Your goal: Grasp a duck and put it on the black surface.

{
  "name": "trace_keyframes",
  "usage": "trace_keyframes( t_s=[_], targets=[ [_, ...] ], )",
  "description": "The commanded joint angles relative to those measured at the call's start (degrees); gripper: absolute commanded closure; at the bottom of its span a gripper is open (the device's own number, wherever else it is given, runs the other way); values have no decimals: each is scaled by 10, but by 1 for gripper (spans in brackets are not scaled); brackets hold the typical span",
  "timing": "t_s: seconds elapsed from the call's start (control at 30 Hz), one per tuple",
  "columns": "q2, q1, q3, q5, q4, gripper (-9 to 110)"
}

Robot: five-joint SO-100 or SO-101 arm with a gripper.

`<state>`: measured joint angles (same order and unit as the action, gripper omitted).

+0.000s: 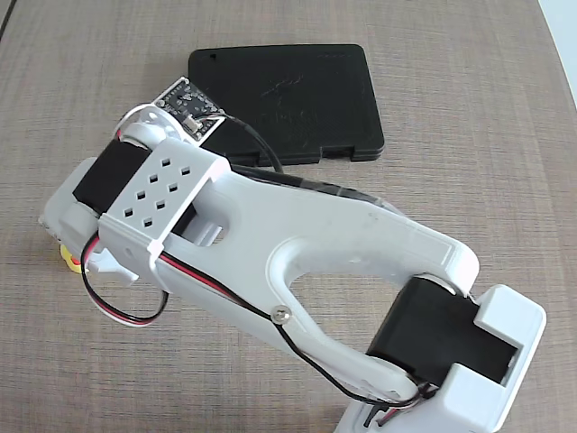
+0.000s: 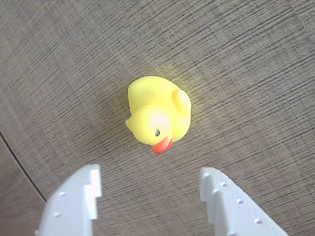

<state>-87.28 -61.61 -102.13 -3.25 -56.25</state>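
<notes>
in the wrist view the gripper (image 2: 150,196) comes in from the bottom edge with its two white fingers (image 2: 74,204) spread wide and nothing between them, so it is released. the duck (image 2: 157,115) sits on the table (image 2: 256,59) near the middle of that frame, just above the gap between the fingertips and apart from both. it lies on the gap's centre line, its beak turned down toward the gripper, body running up and a little left. judging from this, a straight advance would bring the fingers to either side of it.

in the fixed view the arm (image 1: 297,244) covers the lower centre, and only a sliver of yellow shows at the left edge. the black case (image 1: 306,99) lies flat at upper centre, well apart from the duck, with nothing on its visible top.
</notes>
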Motion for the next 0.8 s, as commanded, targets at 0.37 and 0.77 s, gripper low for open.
trace_keyframes(
  t_s=[0.37, 0.77],
  targets=[
    [160, -6, 126, -3, 7, 73],
    [200, -6, 129, -2, 9, 74]
  ],
)
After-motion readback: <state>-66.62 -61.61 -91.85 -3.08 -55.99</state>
